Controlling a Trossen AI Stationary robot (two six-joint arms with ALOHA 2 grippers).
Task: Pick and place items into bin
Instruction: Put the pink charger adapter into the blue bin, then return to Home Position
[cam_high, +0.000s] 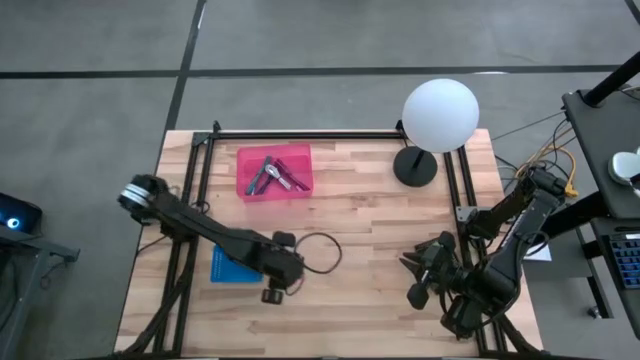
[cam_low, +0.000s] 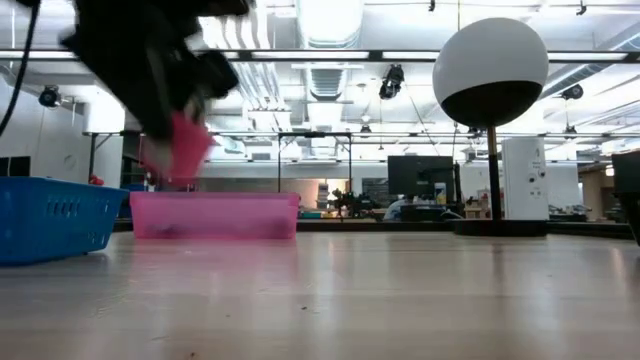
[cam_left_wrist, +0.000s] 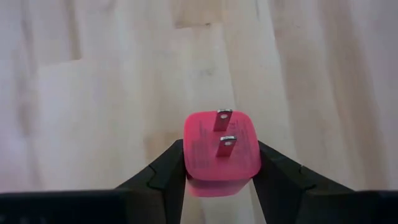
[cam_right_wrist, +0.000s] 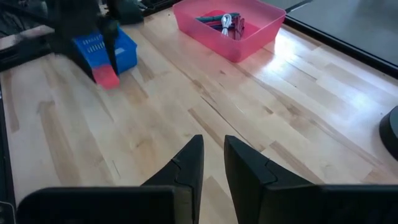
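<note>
Already in the bin: the pink bin (cam_high: 274, 173) near the far edge of the table (cam_high: 370, 240) holds several pen-like sticks (cam_right_wrist: 214, 22) and a white bundled cable, heaped together in one pile.
Still to place: by my reckoning, the one piece I carry, a pink plug-shaped block (cam_left_wrist: 221, 152) with two small metal prongs on its face; I see no other loose piece on the bare wood in any view.
My left gripper (cam_left_wrist: 219, 180): the fingers are partly closed, pinching the pink block by its two sides (prongs pointing back toward my wrist), clear of the tabletop in the low view.
Where the block is: in the air above the near-left part of the table, beside the blue basket (cam_high: 228, 266) and well apart from the pink bin.
My right gripper (cam_right_wrist: 213, 163): nearly pressed together with only a narrow slit between the fingers, holding nothing, waiting over the near-right part of the table.
Progress: far along, I judge; the last bit of the carry and the release are left.
</note>
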